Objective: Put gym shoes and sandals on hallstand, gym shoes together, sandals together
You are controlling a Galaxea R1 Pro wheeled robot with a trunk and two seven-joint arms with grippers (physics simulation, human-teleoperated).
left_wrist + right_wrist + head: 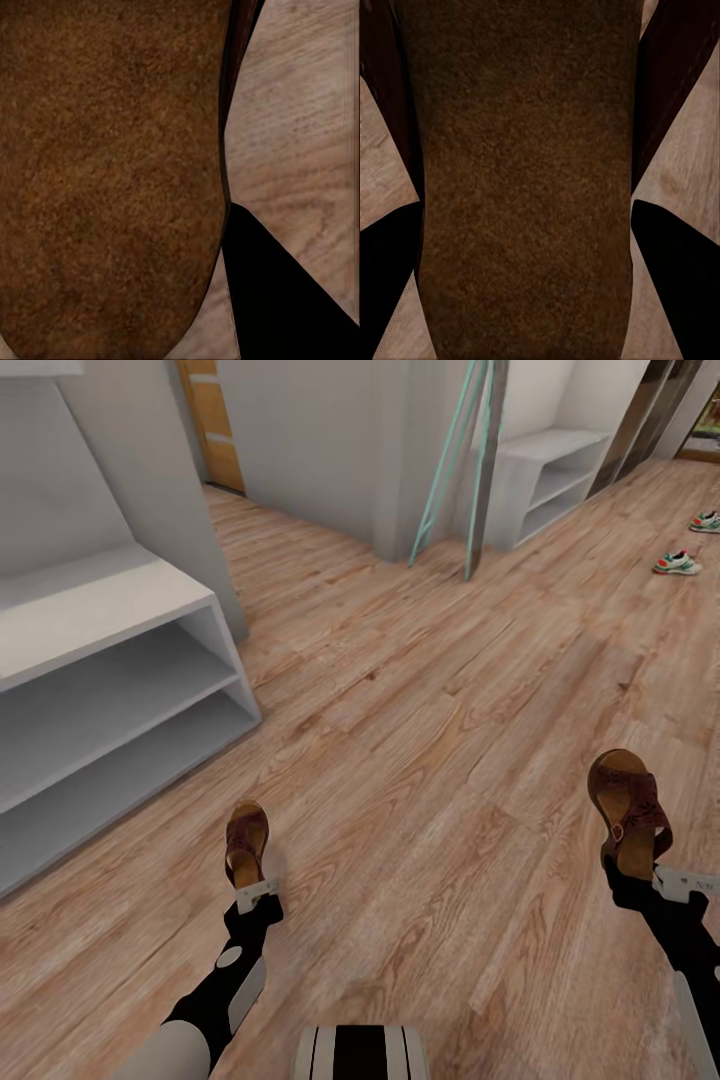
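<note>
Floor (pixel 420 700) of light wood planks spreads under both arms. Well ahead and to the left of the left end effector (pixel 258 895) stands the hallstand (pixel 120 690), a pale grey unit with a flat top and two open shelf rows; the top and both rows hold nothing. A second pale shelving unit (pixel 545 480) stands far ahead, between the two arms' lines, its shelves also bare.

Two brown sandals are counted, one per arm. The left end effector is clamped on the heel end of the left sandal (pixel 246 844), which sticks out forward from the fingers; the left wrist view shows its brown sole (pixel 112 172) close against the camera. The right end effector (pixel 640 875) grips the right sandal (pixel 628 808) the same way, its sole (pixel 525 180) running between the dark fingers (pixel 679 277).

Two gym shoes lie on the floor far ahead of the right end effector, well apart from it: the nearer gym shoe (pixel 677 563) and the farther gym shoe (pixel 706 521), close to one another.
</note>
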